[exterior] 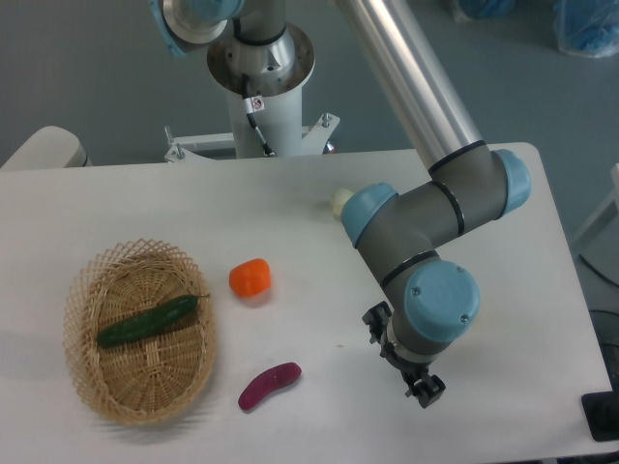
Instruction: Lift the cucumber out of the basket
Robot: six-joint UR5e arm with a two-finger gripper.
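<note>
The dark green cucumber (147,322) lies slantwise inside the oval wicker basket (85,290) at the table's left front, its thin stem tip pointing to the right. My gripper (423,390) is far to the right of the basket, near the table's front edge, under the blue-capped wrist. Only small dark parts of it show beneath the wrist, so I cannot tell how its jaws stand. Nothing visible is held in it.
An orange round vegetable (250,278) sits just right of the basket. A purple eggplant (269,385) lies in front of it. A pale object (340,201) peeks out behind the arm's elbow. The robot base (261,68) stands at the back.
</note>
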